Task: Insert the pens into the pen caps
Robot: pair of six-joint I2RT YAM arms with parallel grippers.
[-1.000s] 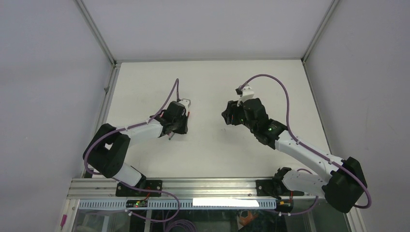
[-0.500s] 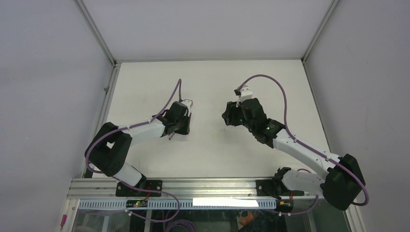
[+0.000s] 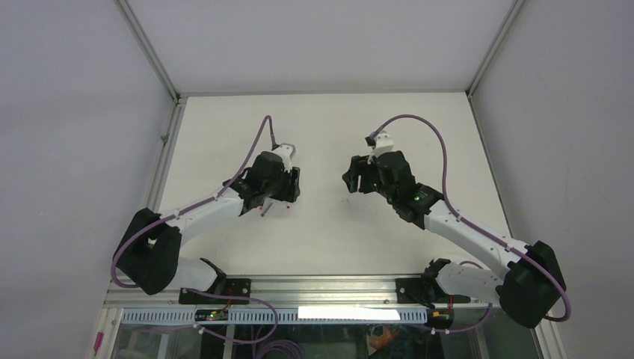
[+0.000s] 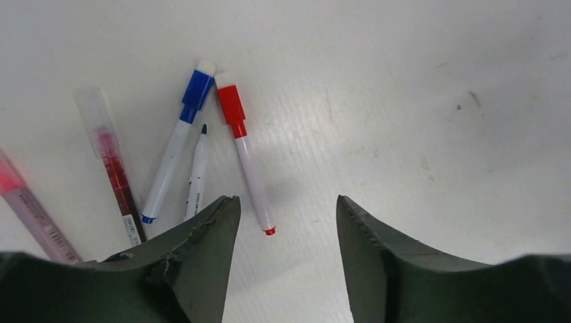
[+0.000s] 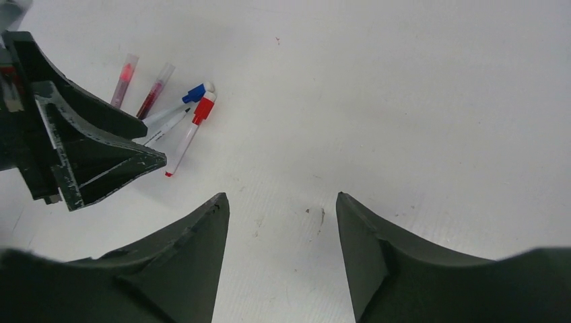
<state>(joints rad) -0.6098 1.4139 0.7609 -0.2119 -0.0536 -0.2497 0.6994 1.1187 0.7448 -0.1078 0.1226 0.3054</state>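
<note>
- Five pens are being shown in a loose fan on the counter, left of centre: a pink pen, a dark red pen, a blue-capped pen, an uncapped white pen and a red-capped pen.
- The left claw is being held wide open and empty just over the pens' tail ends, with the red-capped pen lying closest to its gap. This is being judged a stance for letting go or for picking afresh; which one cannot be told.
- The right claw is likewise being held wide open and empty, well to the right of the pens, probably being kept ready to take a part.
- The white pen's black tip is being left bare, and no loose cap is being shown in any view.
- From above, the pens are being hidden almost wholly by the left arm. They are being revealed mostly by the wrist views, and the left claw's place just beside them is being shown by the right wrist view alone.
</note>
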